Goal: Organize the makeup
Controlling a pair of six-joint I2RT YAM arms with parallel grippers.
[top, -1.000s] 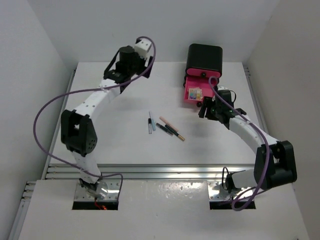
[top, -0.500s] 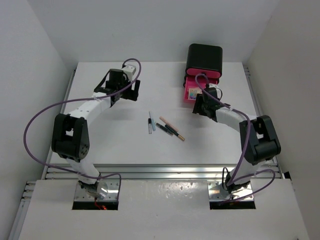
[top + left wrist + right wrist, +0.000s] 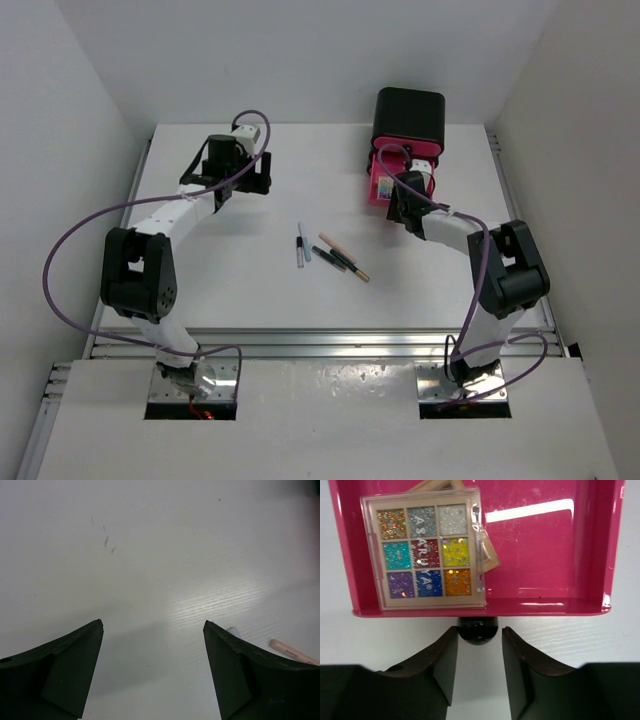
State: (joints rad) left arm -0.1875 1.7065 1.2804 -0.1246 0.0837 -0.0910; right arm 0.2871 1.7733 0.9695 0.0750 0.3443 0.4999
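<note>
The table [image 3: 250,290] is seen beneath the left jaws, which are held wide apart. The black box [image 3: 410,115] has its pink drawer [image 3: 545,555] set just ahead of the right jaws, with a glitter palette [image 3: 422,550] laid in it, ahead and left. The thin sticks [image 3: 330,252] are laid well apart from the right jaws. The black knob [image 3: 477,629] is framed between the narrowly parted right jaws; whether it is clamped cannot be told.

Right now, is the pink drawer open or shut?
Open: the pink drawer sticks out of the black box, a glitter palette visible inside; the right hand flanks its knob.
</note>
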